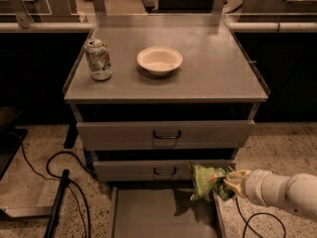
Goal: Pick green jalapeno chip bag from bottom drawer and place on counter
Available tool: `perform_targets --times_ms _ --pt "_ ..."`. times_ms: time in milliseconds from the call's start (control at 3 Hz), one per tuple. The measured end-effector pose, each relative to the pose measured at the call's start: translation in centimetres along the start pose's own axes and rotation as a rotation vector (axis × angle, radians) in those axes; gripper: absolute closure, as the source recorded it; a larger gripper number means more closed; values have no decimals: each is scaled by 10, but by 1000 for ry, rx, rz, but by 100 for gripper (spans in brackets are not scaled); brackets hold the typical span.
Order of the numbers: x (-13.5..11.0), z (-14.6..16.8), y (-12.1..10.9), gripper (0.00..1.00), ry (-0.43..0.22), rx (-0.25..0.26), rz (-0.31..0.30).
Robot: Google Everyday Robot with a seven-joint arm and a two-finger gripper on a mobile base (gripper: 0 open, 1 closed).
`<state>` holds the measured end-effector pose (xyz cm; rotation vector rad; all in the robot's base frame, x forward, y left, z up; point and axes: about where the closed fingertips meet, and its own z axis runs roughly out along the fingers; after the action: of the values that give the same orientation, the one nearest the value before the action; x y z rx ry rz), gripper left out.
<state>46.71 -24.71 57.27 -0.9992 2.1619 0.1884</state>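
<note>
The green jalapeno chip bag (208, 180) hangs in the air above the right side of the open bottom drawer (148, 214), in front of the middle drawer's right end. My gripper (232, 180) comes in from the right on a white arm and is shut on the bag's right edge. The bag's shadow falls on the drawer floor below it. The counter (213, 71) is the grey cabinet top above, well higher than the bag.
On the counter stand a green-and-white soda can (98, 59) at the left and a white bowl (159, 60) near the middle. Two upper drawers with dark handles (166, 134) are shut. Black cables (54, 182) lie on the floor at the left.
</note>
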Motion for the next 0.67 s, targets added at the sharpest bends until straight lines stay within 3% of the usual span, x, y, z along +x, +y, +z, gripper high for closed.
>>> perform_targets --times_ms 667 --pt "-7 -6 -4 100 -12 17 13"
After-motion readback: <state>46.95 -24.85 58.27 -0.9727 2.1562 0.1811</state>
